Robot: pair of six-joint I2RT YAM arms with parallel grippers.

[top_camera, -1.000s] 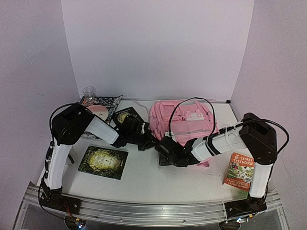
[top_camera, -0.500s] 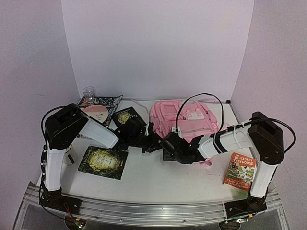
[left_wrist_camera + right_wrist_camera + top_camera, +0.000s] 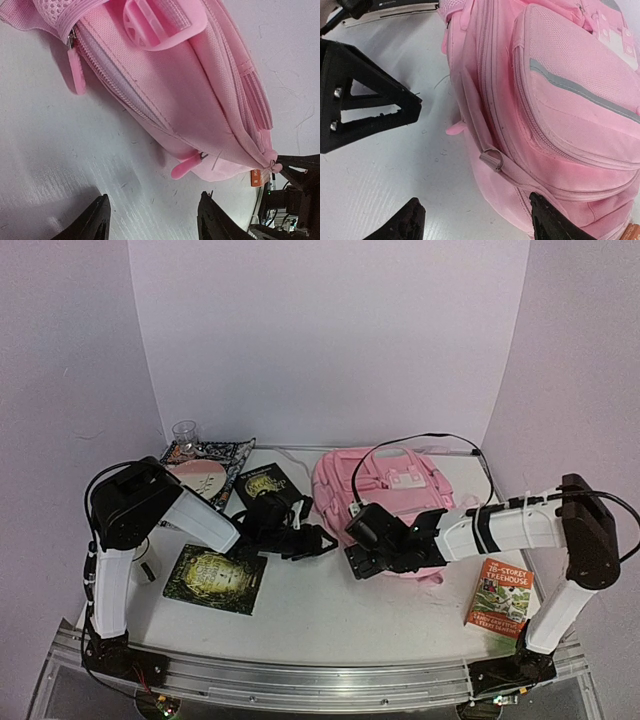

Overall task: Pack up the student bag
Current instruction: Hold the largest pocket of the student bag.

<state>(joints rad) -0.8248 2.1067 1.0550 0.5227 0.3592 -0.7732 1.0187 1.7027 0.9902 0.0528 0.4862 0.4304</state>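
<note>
At centre right of the top view, the soft pale-pink fabric backpack [image 3: 390, 490] is lying on the counter [image 3: 300, 610]. Left pincer [image 3: 152, 220] and right pincer [image 3: 480, 220], both spread and empty, are crowding its near corner, risking collision.

My top camera looks down from behind; both wrist cameras sit close, sharing one edge of the bag [image 3: 420, 505].

White table [image 3: 330, 615] inside a pale lilac booth, seen from above.
A plain back wall [image 3: 330, 340] meets a left wall [image 3: 60, 360] and a right wall [image 3: 590, 360] under soft, even light; a metal rail [image 3: 320, 678] runs along the table's near edge.
</note>
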